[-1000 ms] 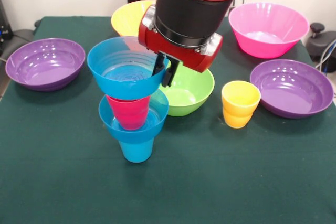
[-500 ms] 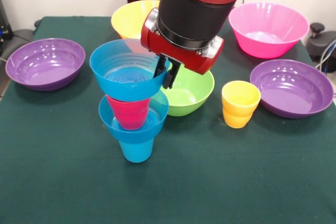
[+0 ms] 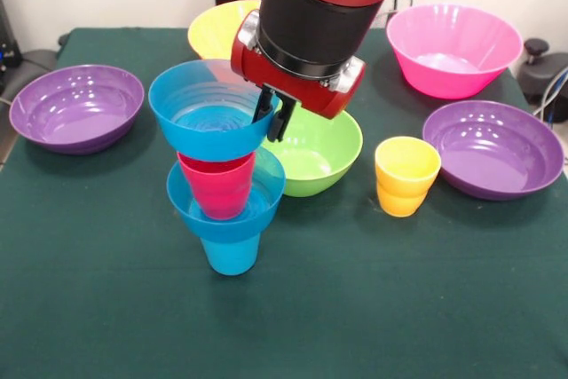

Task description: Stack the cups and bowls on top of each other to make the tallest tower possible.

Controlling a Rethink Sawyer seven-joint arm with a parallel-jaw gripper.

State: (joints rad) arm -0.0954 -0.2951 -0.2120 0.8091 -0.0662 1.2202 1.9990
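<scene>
The tower stands at centre left: a blue cup (image 3: 231,255) lowest, a small blue bowl (image 3: 266,193) on it, and a red cup (image 3: 217,185) in that bowl. A second small blue bowl (image 3: 206,113) hangs level right over the red cup's rim; whether they touch, I cannot tell. My gripper (image 3: 271,120) is shut on this upper bowl's right rim, one finger inside and one outside. The yellow cup (image 3: 406,175) stands alone to the right.
A lime green bowl (image 3: 324,153) sits just behind and right of the tower, under the arm. An orange-yellow bowl (image 3: 213,28) and a pink bowl (image 3: 453,46) are at the back. Purple bowls lie far left (image 3: 75,104) and far right (image 3: 493,148).
The gripper and the upper blue bowl have shifted a little left and up, so the red cup's rim now shows below the bowl.
</scene>
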